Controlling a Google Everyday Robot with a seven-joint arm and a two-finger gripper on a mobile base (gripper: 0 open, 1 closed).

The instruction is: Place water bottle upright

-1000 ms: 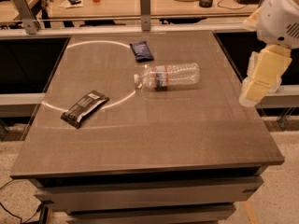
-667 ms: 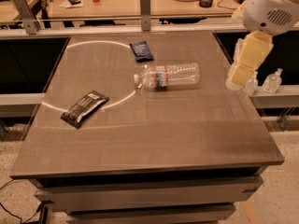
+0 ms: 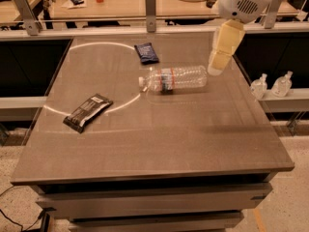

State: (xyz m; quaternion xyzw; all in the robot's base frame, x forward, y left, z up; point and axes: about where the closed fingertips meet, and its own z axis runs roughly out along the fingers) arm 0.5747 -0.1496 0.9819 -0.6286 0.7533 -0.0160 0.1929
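Observation:
The water bottle (image 3: 173, 79) lies on its side on the brown table (image 3: 159, 134), a little behind the middle. Its white cap points left and its label with red and blue bands sits near the neck. My gripper (image 3: 216, 67) hangs from the white arm at the upper right, just right of the bottle's base and slightly above it. It holds nothing that I can see.
A black snack bar wrapper (image 3: 88, 111) lies at the left. A dark blue packet (image 3: 146, 52) lies at the back behind the bottle. Two small clear pump-top bottles (image 3: 270, 85) stand on a shelf right of the table. A railing and cluttered counter run behind.
My arm has moved left and toward the back, from beyond the table's right edge to just beside the bottle's base. The bottle has not moved.

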